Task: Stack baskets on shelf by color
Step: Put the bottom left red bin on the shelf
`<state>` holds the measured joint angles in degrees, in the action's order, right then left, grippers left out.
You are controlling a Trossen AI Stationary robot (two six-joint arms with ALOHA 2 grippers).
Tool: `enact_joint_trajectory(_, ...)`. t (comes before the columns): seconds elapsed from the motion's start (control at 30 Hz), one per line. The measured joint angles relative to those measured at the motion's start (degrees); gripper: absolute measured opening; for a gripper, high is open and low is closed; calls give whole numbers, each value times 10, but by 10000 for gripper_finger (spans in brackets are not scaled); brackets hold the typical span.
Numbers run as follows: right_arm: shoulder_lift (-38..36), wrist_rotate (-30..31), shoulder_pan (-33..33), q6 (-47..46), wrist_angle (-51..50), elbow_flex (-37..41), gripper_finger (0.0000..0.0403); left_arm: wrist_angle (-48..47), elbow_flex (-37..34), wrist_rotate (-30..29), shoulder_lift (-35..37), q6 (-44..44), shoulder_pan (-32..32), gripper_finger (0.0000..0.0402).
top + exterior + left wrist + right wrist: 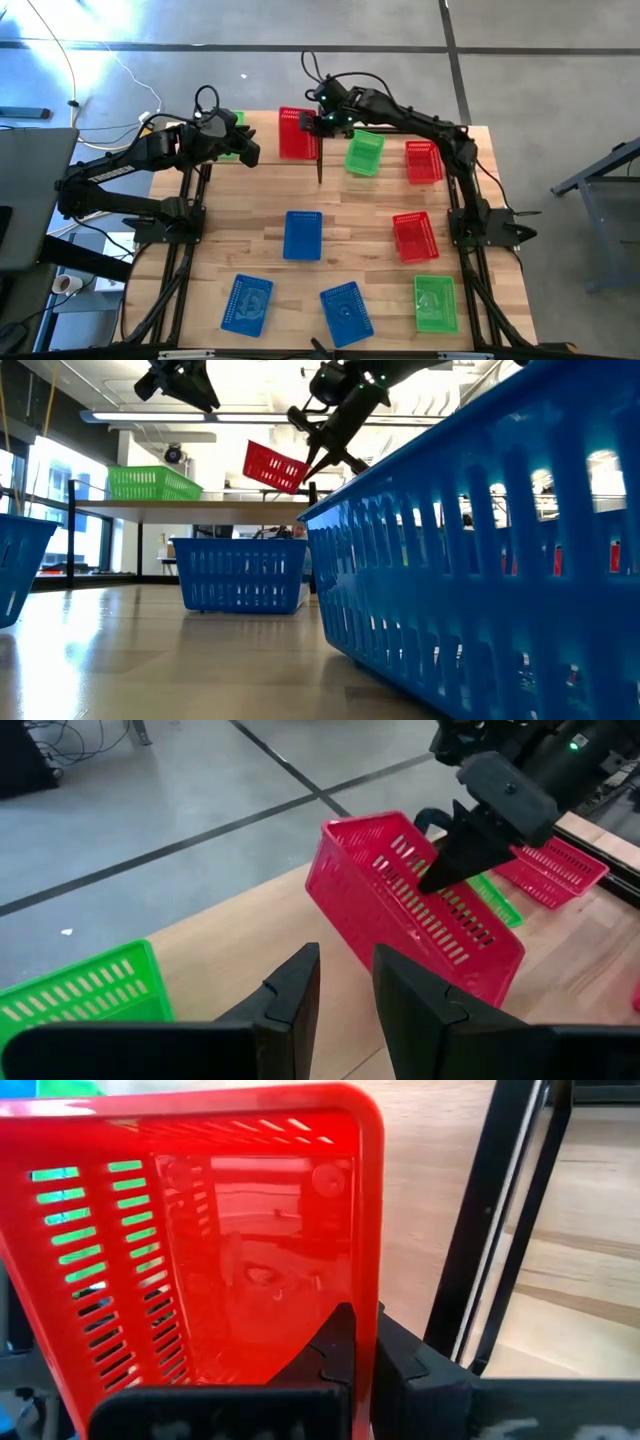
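As the high view looks down, the right tool (pixel 322 120) is at the far edge of the tabletop (pixel 350 215), clenched on the wall of a red basket (pixel 295 133) over the shelf (pixel 330 165). A green basket (pixel 364 153) and a second red basket (pixel 423 162) lie just beside it toward the right edge. The left tool (pixel 245 152) hovers near the far left corner, next to another green basket (pixel 232 135); its fingers stand a little apart and hold nothing. A third red basket (pixel 414 237) lies near the right edge. One blue basket (pixel 303 235) is in the middle of the tabletop. Two more blue baskets (pixel 247 303) and a green one (pixel 435 303) lie along the near edge.

While the low view looks across the tabletop, the held red basket (pixel 276 466) hangs tilted above the shelf board (pixel 200 506), and a green basket (pixel 152 483) stands on that board. A blue basket (pixel 240 573) stands on the tabletop below.

When seen from the left wrist, the left fingers (pixel 295 995) have a narrow gap with nothing between them. Beyond them the right tool (pixel 450 870) grips the long wall of the tilted red basket (pixel 400 915).

When seen from the right wrist, the right fingers (pixel 340 1350) pinch the wall of the red basket (pixel 200 1260).
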<state>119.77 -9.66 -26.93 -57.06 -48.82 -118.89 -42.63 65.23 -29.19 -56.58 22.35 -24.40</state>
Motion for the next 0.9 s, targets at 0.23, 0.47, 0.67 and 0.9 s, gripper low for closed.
enact_joint_trajectory(0.23,0,-13,-12,0,-12,0,0,0,0,0,0,0,0,87)
enact_joint_trajectory(0.47,0,-18,-15,0,-28,0,0,0,0,0,0,0,0,87)
enact_joint_trajectory(0.67,0,-20,-15,0,-28,0,0,0,0,0,0,0,0,87)
enact_joint_trajectory(0.9,10,-14,-11,-10,-19,1,0,1,0,0,0,1,0,87)
